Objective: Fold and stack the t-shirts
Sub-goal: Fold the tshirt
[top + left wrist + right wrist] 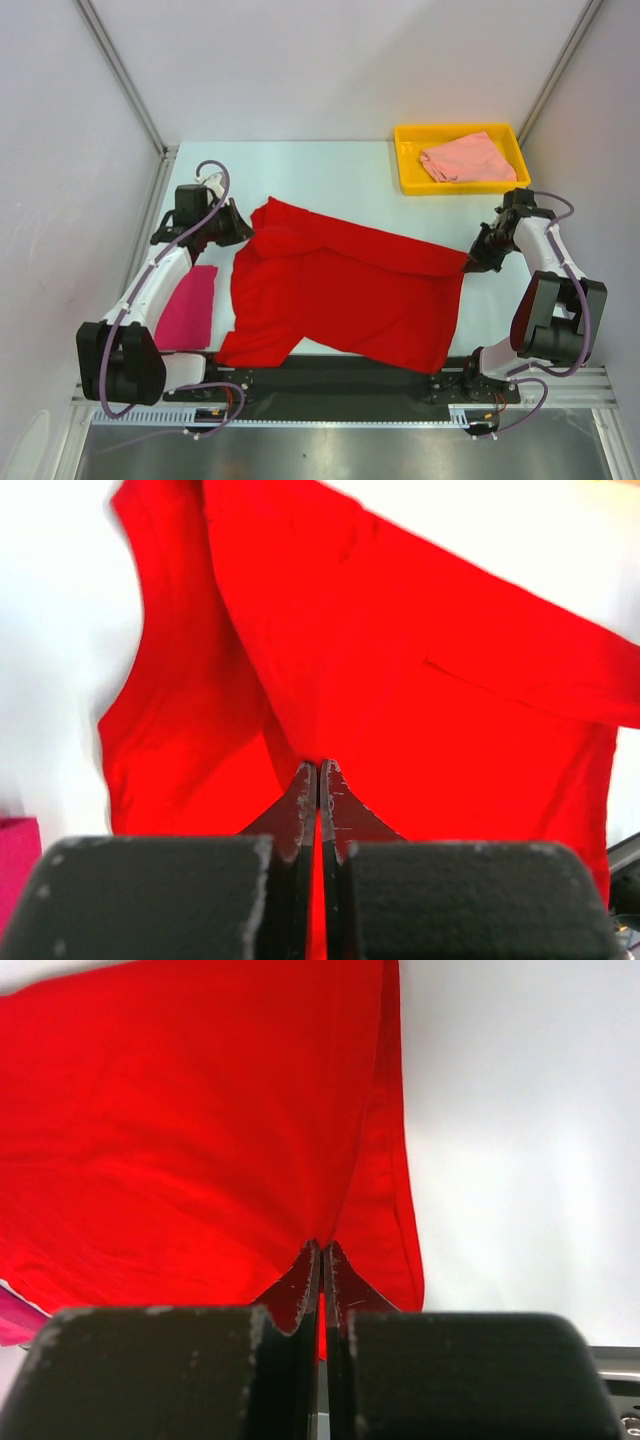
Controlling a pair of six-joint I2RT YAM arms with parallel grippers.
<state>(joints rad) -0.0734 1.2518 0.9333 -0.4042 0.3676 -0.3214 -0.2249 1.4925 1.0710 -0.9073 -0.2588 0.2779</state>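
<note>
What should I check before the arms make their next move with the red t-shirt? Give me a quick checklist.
1. Is the left gripper shut on the red t-shirt? Ok: its jaws pinch the cloth.
2. Is the right gripper shut on the same shirt? Ok: it pinches near the shirt's right edge.
3. Is the red t-shirt flat and wholly on the table? Not ok: it is creased and partly doubled over, and its near edge seems to overlap the table's front.
4. Is the magenta t-shirt clear of the red one? Ok: a strip of bare table shows between them.
5. Is the salmon t-shirt stacked? Not ok: it lies crumpled in the yellow tray.
</note>
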